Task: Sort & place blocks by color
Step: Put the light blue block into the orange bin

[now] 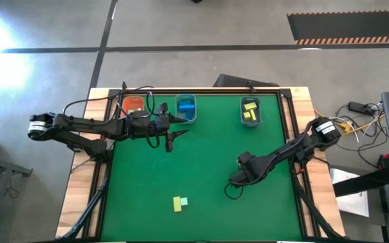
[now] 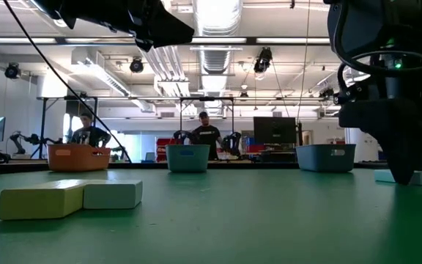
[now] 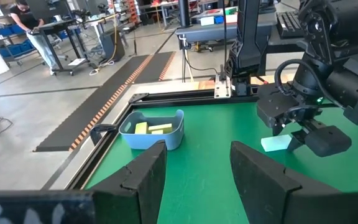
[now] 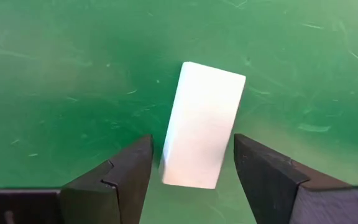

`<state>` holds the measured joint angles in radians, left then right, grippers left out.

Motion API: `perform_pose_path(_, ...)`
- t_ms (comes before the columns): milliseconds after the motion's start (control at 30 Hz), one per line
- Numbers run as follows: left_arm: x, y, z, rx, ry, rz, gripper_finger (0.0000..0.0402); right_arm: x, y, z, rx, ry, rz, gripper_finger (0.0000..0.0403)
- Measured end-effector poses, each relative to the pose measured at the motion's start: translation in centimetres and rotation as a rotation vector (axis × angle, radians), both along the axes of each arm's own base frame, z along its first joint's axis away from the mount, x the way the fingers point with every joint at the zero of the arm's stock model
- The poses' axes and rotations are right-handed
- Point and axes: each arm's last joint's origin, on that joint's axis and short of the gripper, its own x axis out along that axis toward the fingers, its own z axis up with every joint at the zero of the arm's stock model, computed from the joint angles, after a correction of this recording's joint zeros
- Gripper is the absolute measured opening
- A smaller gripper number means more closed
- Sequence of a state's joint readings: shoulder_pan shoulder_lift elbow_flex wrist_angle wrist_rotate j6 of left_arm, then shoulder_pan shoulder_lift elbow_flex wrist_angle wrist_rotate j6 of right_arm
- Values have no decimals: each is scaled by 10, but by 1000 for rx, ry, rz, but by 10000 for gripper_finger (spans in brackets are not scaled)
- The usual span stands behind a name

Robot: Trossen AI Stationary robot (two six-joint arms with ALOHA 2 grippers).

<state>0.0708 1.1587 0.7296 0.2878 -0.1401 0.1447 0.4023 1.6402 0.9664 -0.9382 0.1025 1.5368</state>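
A pale mint block [image 4: 202, 124] lies flat on the green mat, and my right gripper [image 4: 192, 168] points down over it, open, with one finger on each side of its near end and a small gap to each. From above, the right gripper [image 1: 236, 178] hides this block. It shows beside the gripper in the low view as the mint block [image 2: 418, 177]. A yellow block [image 1: 177, 204] and a second mint block [image 1: 184, 200] lie touching near the table's near edge. My left gripper [image 1: 175, 129] hovers open above the mat beside the middle bin, touching nothing.
Three bins stand along the far edge. The orange bin [image 1: 134, 104] is on the left. The middle bin [image 1: 186, 108] holds blue blocks and the grey bin [image 1: 250, 112] holds yellow ones. People work at benches in the room behind. The mat's middle [image 1: 201, 162] is bare.
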Motion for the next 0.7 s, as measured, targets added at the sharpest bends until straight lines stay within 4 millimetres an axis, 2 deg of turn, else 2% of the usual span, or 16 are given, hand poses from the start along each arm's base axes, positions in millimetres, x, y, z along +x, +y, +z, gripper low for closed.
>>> perform_pose_path(100,0,0,0,-3,-1,0,162,-1,0,-2,-2,-1,3,196)
perform_pose_path(300,0,0,0,-11,-3,1,162,-1,-1,-1,-10,-5,69,112)
perform_pose_path(467,0,-1,0,-34,-8,1,162,1,-2,10,-39,-42,182,112)
perform_pose_path(700,1,-7,-5,-105,-45,-15,162,20,-7,53,-235,-413,424,112)
